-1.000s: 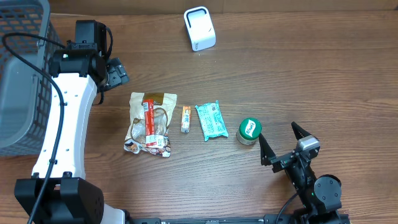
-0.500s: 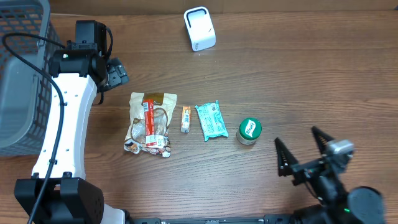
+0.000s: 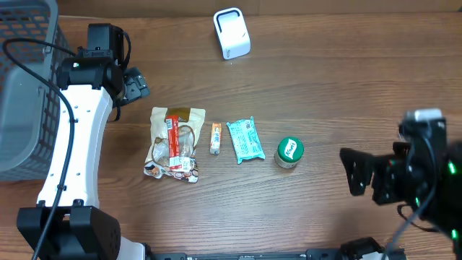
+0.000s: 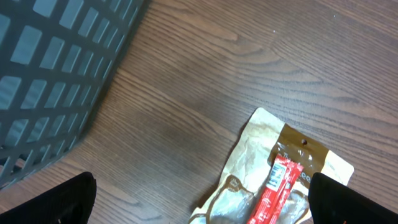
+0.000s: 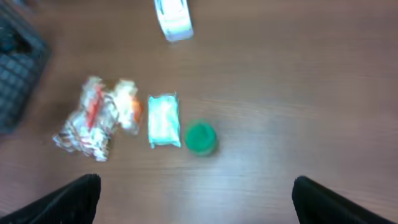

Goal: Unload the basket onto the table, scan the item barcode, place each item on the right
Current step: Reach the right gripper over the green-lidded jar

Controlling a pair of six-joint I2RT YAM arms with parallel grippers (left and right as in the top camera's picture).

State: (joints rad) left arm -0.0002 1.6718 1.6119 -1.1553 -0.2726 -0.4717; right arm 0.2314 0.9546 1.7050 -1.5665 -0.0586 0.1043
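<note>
Right gripper (image 3: 356, 172), lower right of overhead, jaws spread, empty. Left gripper (image 3: 134, 84), upper left, likewise spread. Green-lidded jar (image 3: 289, 152) sits centre-right; scanner (image 3: 232, 33) top centre. Likely best: straddle jar squarely, leave label uncovered. Barcode position unseen.

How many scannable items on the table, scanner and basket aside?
5, in one row: snack bag leftmost with a red stick pack on it, then small orange bar, teal packet, green-lidded jar rightmost. More may hide inside the basket.
</note>
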